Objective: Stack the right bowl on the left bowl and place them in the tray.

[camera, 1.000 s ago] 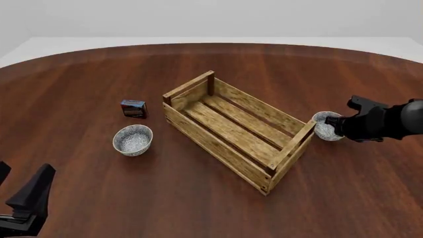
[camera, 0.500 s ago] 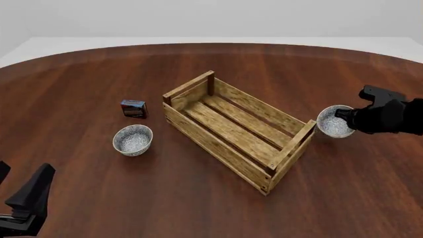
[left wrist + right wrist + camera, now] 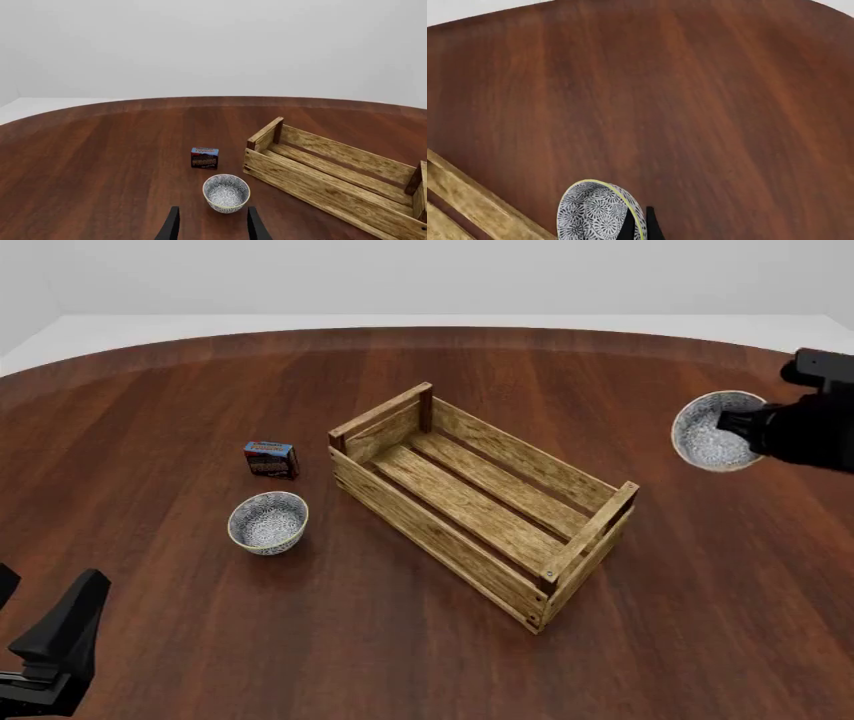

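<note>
- The right gripper (image 3: 742, 427) is at the right edge of the front view. Its fingers are pinched on the rim of the right bowl (image 3: 715, 431), one finger inside and one outside.
- This bowl hangs in the air above the table (image 3: 160, 410), in the upper right of the frame. It is tipped on its side, so its open mouth faces the camera and a bit to the left.
- The left bowl (image 3: 268, 521) sits flat on the table, left of the middle of the frame, with its mouth up.
- The tray (image 3: 481, 498) is in the middle. Its long side runs from upper left to lower right. Nothing is in it.
- A small dark box (image 3: 268, 459) stands just above the left bowl.
- The left gripper (image 3: 212, 227) is in the lower left corner of the front view. Its fingers are spread wide and hold nothing. They point at the left bowl.
</note>
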Available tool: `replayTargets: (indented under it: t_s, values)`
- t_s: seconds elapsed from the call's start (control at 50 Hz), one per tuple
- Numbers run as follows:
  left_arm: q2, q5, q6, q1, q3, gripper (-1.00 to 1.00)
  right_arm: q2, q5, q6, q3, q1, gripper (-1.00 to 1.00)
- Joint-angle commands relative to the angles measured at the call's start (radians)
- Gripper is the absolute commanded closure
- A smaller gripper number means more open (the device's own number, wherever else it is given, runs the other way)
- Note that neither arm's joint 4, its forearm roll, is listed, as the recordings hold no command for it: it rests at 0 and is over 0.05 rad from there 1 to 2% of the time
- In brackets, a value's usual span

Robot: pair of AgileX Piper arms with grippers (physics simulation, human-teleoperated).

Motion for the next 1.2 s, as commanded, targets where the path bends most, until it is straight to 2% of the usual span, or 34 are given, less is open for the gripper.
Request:
replayTargets:
  t_s: [0.02,0.14,0.24,0.38,0.5,0.58,0.7,0.8,0.92,1.2]
  values:
    - [0.0,0.003,0.001,-0.005,0.002,-1.0,-0.185,0.0,-0.012,0.043,0.065,1.0]
    - [0.0,0.007,0.006,-0.005,-0.007,-1.0,-0.278,0.008,-0.024,0.059,0.089,1.0]
    - [0.0,0.009,0.009,-0.003,-0.008,-1.0,-0.338,0.011,-0.012,0.079,0.162,1.0]
    - [0.0,0.014,0.012,0.003,-0.008,-1.0,-0.388,0.001,0.002,0.104,0.204,1.0]
    - [0.0,0.017,0.017,-0.001,-0.009,-1.0,-0.454,-0.01,0.042,0.132,0.299,1.0]
    - [0.0,0.022,0.018,0.0,-0.016,-1.0,-0.459,-0.015,0.036,0.132,0.317,1.0]
    - [-0.001,0.03,0.019,-0.003,-0.028,-1.0,-0.507,-0.025,0.037,0.141,0.386,1.0]
    - [-0.001,0.032,0.015,-0.003,-0.034,-1.0,-0.518,-0.036,0.027,0.151,0.42,1.0]
    - [0.0,0.037,0.008,-0.004,-0.031,-1.0,-0.534,-0.051,0.048,0.151,0.459,1.0]
    - [0.0,0.036,0.022,-0.022,-0.041,-1.0,-0.461,-0.142,0.033,0.161,0.527,1.0]
